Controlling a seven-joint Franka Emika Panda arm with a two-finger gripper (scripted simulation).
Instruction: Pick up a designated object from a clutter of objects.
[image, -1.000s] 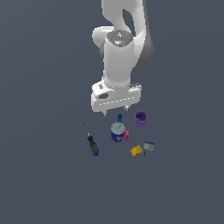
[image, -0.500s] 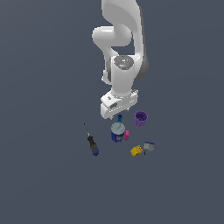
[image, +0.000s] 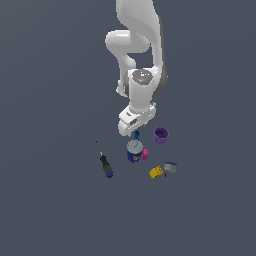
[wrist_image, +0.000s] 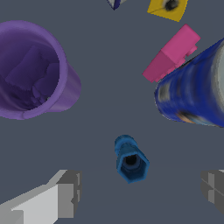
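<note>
**Gripper low over clutter, blue rod between open fingers**

Exterior view: the arm reached down from above, and the gripper (image: 136, 132) sat low over the cluster, just above the grey-topped blue can (image: 134, 151). The tiny blue rod (image: 136, 134) showed only as a speck at the fingertips, beside the can. The purple cup (image: 160, 135) stood toward the exterior view's right of the gripper. The pink block (image: 145, 154) lay against the can; the yellow block (image: 156, 172) and the grey-blue piece (image: 170, 167) lay near each other, lower in frame. The black-handled screwdriver (image: 104, 163) lay apart on the exterior view's left.

Wrist view: the rod (wrist_image: 130, 159) stood on the floor, seen end-on with a hexagonal end. It lay in the gap between the two grey fingertips (wrist_image: 68, 192), touching neither. The jaws were spread wide and held nothing. The cup (wrist_image: 33, 72), the can (wrist_image: 197, 94), the pink block (wrist_image: 173, 52) and the yellow block (wrist_image: 168, 8) ringed the rod without contact.
</note>
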